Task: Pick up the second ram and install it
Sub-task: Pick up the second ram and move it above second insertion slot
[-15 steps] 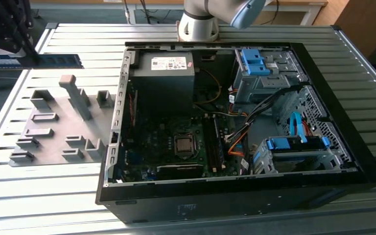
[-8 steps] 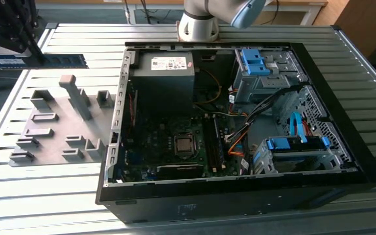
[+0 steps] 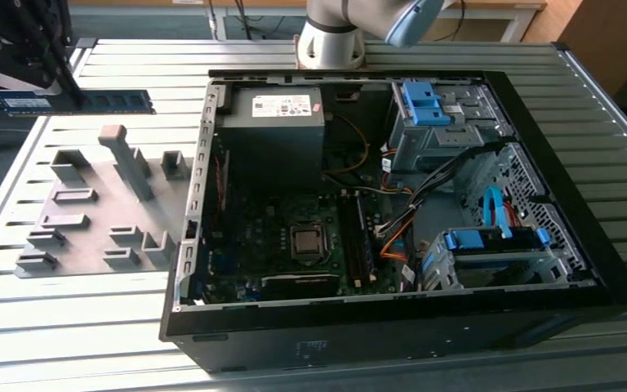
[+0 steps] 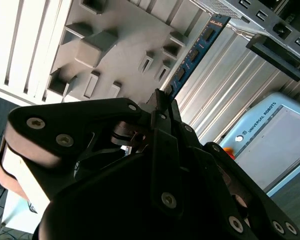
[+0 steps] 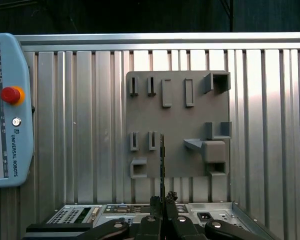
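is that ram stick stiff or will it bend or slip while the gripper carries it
Probably stiff: the second ram juts out level from the gripper with no visible sag in the exterior view. Likely light, being a thin strip. It may twist or slip somewhat, since it looks pinched by narrow fingertips near its middle.

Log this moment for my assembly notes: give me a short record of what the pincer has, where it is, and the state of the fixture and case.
pincer: shut on the slim blue-green RAM strip
strip position: held in the air, above the grey plastic fixture plate
fixture plate: on the slatted metal table, beside the case
open black computer case: motherboard exposed
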Controlling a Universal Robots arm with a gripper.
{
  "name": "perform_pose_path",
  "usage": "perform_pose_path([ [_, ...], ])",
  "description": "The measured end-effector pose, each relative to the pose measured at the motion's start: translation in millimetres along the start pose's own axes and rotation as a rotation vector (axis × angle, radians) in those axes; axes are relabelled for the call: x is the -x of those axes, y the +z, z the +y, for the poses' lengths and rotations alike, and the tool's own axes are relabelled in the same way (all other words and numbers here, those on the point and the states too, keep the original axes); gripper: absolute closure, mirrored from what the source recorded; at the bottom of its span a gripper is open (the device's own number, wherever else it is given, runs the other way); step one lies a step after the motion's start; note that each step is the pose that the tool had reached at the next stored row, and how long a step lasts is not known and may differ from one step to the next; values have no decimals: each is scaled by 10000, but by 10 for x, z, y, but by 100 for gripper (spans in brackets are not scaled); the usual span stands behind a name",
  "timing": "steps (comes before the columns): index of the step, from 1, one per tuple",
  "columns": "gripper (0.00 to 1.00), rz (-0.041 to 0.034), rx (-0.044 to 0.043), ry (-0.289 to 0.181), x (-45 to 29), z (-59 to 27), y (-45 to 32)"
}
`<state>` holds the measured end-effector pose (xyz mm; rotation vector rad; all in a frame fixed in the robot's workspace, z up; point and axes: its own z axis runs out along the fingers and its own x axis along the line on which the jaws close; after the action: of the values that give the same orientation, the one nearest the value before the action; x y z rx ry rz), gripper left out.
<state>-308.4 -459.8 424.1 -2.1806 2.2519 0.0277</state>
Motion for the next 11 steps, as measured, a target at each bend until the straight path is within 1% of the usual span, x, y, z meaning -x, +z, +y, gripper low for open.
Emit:
perform_pose_path([
  [11,86,-1,0,0,3,-101,0],
])
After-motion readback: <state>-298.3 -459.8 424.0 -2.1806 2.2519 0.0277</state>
